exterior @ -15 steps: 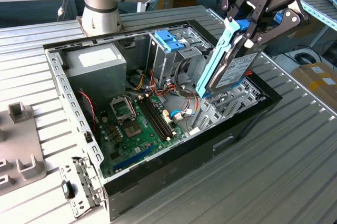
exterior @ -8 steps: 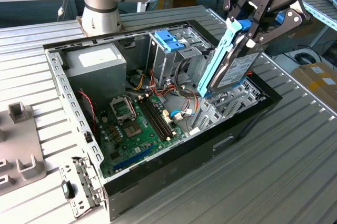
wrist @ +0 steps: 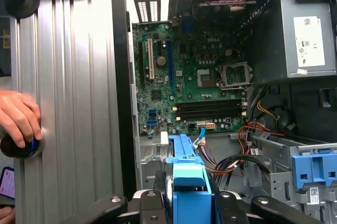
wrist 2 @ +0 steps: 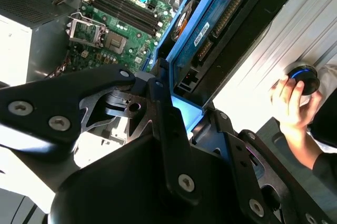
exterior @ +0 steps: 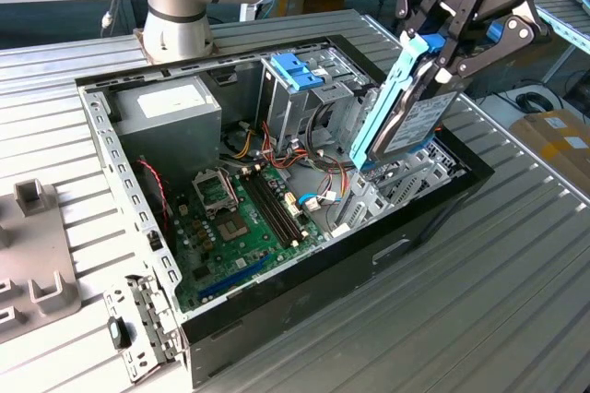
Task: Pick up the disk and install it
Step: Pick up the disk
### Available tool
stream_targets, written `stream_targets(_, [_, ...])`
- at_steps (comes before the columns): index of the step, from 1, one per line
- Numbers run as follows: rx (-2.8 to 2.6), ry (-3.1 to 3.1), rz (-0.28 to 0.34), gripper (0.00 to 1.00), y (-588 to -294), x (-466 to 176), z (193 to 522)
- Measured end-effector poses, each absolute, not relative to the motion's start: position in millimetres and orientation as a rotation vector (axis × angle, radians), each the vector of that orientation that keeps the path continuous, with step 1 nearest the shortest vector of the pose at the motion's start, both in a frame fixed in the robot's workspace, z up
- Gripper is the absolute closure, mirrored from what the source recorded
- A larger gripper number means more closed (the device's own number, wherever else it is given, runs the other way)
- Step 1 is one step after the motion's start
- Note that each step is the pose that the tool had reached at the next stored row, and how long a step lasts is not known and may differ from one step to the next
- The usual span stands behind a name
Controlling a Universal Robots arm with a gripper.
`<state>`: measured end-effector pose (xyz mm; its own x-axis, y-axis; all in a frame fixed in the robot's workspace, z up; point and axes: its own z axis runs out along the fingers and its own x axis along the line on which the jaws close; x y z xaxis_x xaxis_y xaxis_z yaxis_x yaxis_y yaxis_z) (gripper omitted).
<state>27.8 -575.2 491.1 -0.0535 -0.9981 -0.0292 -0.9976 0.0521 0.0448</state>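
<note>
The gripper (exterior: 441, 53) pinches the disk (exterior: 410, 112) upright; below it lies the open case (exterior: 277, 255); lowering should stay square, clear of cables (exterior: 318, 167).

Ribbed metal table (exterior: 516, 255) under computer case (exterior: 369, 255)

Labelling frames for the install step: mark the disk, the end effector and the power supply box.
disk (exterior: 426, 121): exterior view, on its white label.
end effector (exterior: 452, 59): exterior view, midway between the fingertips clamping the disk's blue carrier.
power supply box (exterior: 168, 103): exterior view, on its white sticker.
</note>
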Motion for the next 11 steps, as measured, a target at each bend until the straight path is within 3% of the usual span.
stream_targets(11, [2.155, -2.272, -0.082, 0.63, -575.6, 37.3, 490.8])
